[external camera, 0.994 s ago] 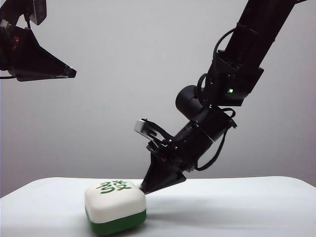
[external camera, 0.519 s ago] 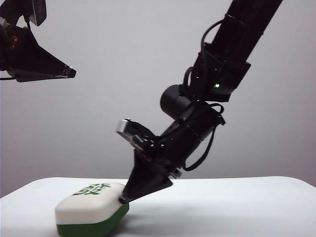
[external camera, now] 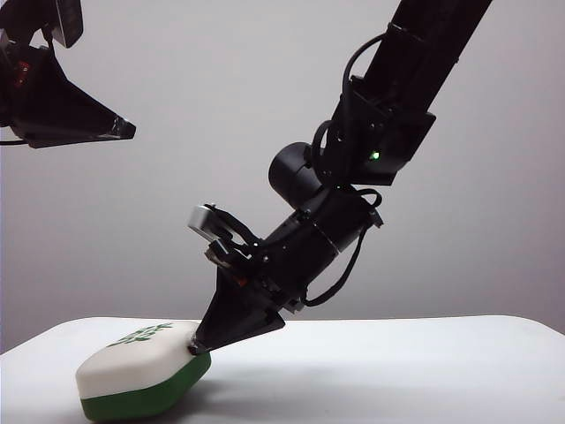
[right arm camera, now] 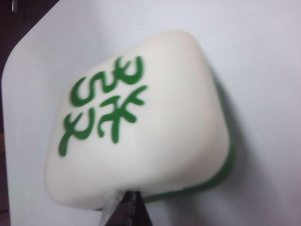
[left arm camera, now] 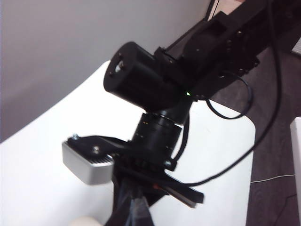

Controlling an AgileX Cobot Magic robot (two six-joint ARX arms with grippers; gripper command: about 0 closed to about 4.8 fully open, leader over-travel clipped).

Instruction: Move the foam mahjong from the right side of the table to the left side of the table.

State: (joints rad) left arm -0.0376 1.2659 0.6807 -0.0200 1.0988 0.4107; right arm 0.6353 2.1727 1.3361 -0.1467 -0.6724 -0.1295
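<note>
The foam mahjong (external camera: 132, 375) lies on the table (external camera: 397, 371) at the left in the exterior view, white on top with a green base and a green character. It is turned at an angle. My right gripper (external camera: 196, 349) is shut to a point and presses against the block's right edge. In the right wrist view the foam mahjong (right arm camera: 141, 122) fills the frame, with my right gripper (right arm camera: 128, 201) touching its near side. My left gripper (external camera: 126, 129) hangs high at the upper left, shut and holding nothing. My left gripper (left arm camera: 133, 212) looks down on the right arm.
The table's left edge (right arm camera: 9, 117) runs close beside the block. The right arm's wrist camera (left arm camera: 87, 162) and cables hang over the white table (left arm camera: 47, 155). A plain grey wall stands behind.
The right gripper has swept left and slightly down, sliding the foam mahjong leftward across the table and turning it. The left gripper has stayed where it was.
</note>
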